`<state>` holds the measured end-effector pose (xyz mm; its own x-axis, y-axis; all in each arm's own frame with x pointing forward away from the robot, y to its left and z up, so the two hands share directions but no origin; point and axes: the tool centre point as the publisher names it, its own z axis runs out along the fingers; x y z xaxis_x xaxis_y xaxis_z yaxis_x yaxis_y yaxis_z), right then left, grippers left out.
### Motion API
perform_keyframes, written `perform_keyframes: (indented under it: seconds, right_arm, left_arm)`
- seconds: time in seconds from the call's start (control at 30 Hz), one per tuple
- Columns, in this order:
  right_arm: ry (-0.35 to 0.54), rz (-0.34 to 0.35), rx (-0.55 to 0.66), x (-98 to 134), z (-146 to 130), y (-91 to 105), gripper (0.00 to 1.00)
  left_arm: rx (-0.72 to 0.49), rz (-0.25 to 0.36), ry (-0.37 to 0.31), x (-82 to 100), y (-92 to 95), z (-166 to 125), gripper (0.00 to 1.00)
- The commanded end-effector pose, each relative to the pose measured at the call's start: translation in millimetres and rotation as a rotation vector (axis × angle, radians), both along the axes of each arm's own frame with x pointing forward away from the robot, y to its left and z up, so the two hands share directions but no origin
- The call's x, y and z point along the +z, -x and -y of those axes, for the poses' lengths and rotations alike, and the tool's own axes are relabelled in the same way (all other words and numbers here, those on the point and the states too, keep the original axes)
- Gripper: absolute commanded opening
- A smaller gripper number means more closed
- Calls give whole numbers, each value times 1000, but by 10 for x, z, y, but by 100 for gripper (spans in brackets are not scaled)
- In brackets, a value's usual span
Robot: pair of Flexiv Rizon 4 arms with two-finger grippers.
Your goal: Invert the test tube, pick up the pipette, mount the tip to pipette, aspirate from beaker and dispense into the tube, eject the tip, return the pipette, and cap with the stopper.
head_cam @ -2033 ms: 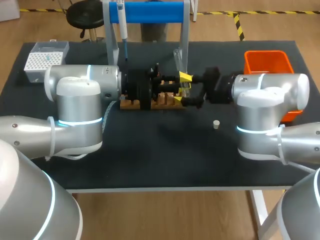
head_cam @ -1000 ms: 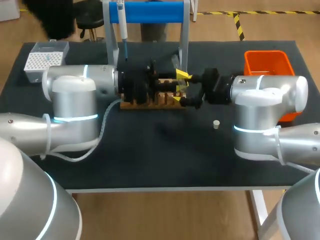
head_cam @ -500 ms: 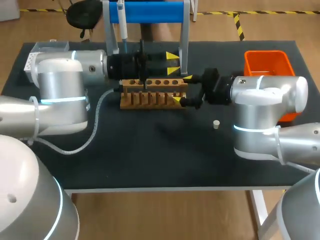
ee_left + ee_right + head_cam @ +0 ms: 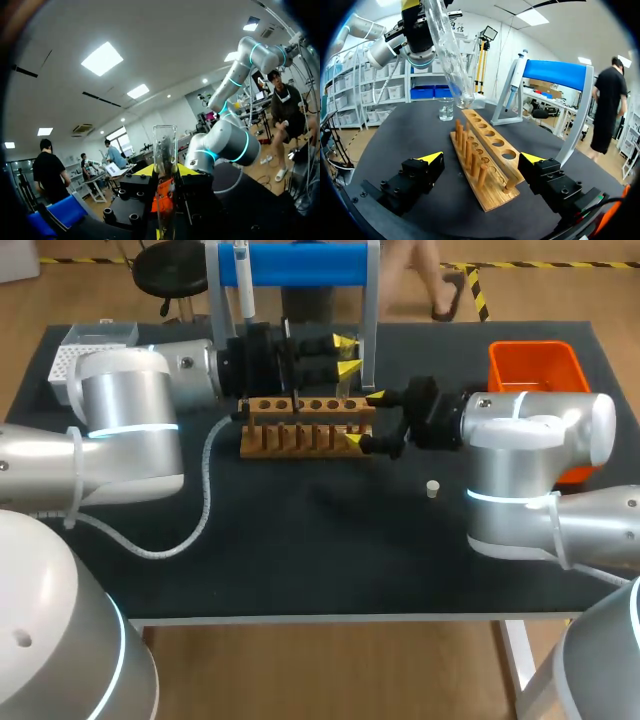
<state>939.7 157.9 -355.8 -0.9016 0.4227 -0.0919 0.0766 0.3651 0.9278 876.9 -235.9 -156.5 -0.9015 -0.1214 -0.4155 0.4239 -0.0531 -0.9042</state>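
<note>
Holding test tube aloft — left gripper

**Inspector:** Illumination, head view?
**Assistant:** Bright and even, from overhead. The worktop is matt black and gives no glare. Only a faint, soft-edged shadow lies beneath the arms. White highlights run along the housings of the left arm and the right arm.
**Inspector:** Left wrist view?
**Assistant:** Source confirmed: ceiling light panels, burnt out to plain white. The test tube stands backlit with its rim glinting, and the parts below it are dark.
**Inspector:** Right wrist view?
**Assistant:** Well lit. Reflections streak the tube's glass. The worktop takes a dull grey sheen around the wooden rack.
</note>
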Motion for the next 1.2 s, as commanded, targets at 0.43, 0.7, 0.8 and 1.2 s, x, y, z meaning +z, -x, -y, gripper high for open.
perform_keyframes:
  seconds: [0.43,0.7,0.8,1.2]
  right_arm:
    - [1,0,-2,-1,-4,4,100]
    - [1,0,-2,-1,-4,4,100]
    - [1,0,-2,-1,-4,4,100]
    - [1,0,-2,-1,-4,4,100]
  left_arm:
    - [37,-247,-1,123,-228,-330,0]
    - [69,-337,-4,63,-421,-310,0]
    - [82,-347,-10,35,-493,-296,0]
    - [102,-379,15,-52,-733,-315,0]
